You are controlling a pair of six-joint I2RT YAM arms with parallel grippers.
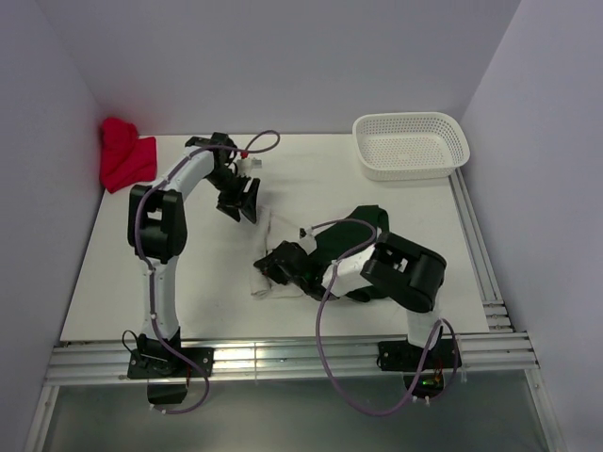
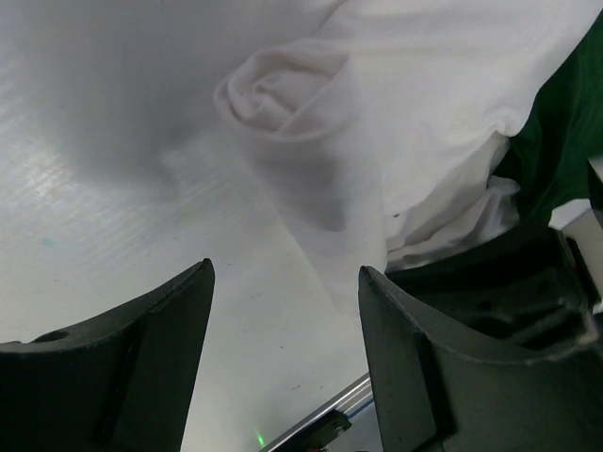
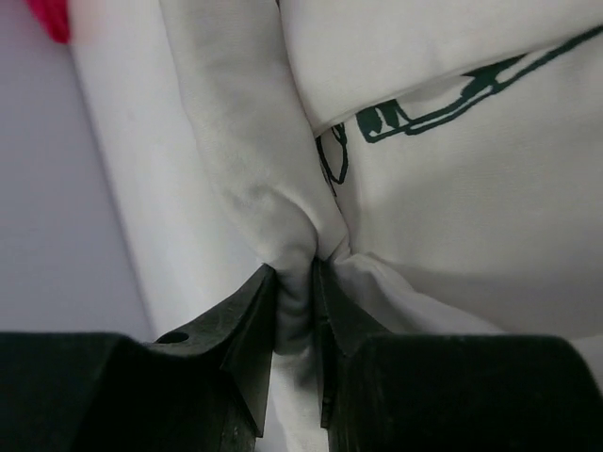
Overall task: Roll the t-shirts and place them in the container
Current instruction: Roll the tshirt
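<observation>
The white tabletop (image 1: 113,282) carries the off-white t-shirt (image 1: 273,235) at its middle, with the dark green t-shirt (image 2: 565,122) touching its edge. The right tool (image 3: 294,273) is clenched on a fold at its near end. The left tool (image 2: 285,273) hangs released just beside its far, rolled corner.

A white surface (image 1: 113,282) is taking soft shadow around the left gripper (image 1: 240,209) and the right gripper (image 1: 267,268); pale lilac-grey walls (image 1: 283,56) are closing it in beyond the left gripper and out to either side of both; aluminium rails (image 1: 301,356) are running along the edge nearer than the right gripper, catching bright glare; a white perforated basket (image 1: 412,169) is sitting well beyond the right gripper, in the far corner; a red cloth (image 1: 122,155) is bunching against the wall outboard of the left gripper; a dull grey floor (image 1: 283,414) is showing nearer than the rails.
</observation>
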